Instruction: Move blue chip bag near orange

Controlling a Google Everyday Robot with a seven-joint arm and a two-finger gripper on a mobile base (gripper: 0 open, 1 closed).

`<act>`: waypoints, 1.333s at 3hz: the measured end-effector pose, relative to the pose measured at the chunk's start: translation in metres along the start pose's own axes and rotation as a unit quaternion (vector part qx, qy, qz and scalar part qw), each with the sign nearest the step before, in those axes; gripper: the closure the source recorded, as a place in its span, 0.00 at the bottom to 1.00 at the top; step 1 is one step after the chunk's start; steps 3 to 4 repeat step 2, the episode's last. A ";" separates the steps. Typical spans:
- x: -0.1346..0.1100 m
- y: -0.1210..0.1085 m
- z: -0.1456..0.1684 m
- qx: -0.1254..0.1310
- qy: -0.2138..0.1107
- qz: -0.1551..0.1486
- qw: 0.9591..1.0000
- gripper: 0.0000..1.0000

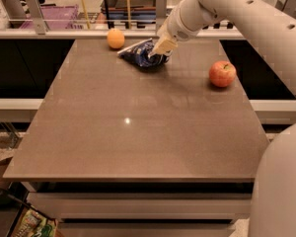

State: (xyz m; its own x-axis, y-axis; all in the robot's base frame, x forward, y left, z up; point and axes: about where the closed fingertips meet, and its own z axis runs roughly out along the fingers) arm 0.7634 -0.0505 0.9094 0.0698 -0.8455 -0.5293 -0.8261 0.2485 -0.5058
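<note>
The blue chip bag (142, 53) lies crumpled on the far part of the brown table (138, 132), just right of the orange (115, 38), with a small gap between them. My gripper (163, 48) reaches down from the upper right on the white arm (222, 9). Its beige fingers (165, 43) are open at the bag's right end. The bag's right edge is hidden behind them.
A red-and-yellow apple (222, 73) sits near the table's right edge. A metal rail (89, 33) runs along the far edge, with a purple bin (49, 15) and shelves behind it. My white body (281, 191) fills the lower right corner.
</note>
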 end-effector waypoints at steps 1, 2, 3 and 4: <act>0.000 0.001 0.003 -0.002 0.000 0.000 1.000 0.00; 0.000 0.002 0.003 -0.002 0.000 0.000 1.000 0.00; 0.000 0.002 0.003 -0.002 0.000 0.000 1.000 0.00; 0.000 0.002 0.003 -0.002 0.000 0.000 1.000 0.00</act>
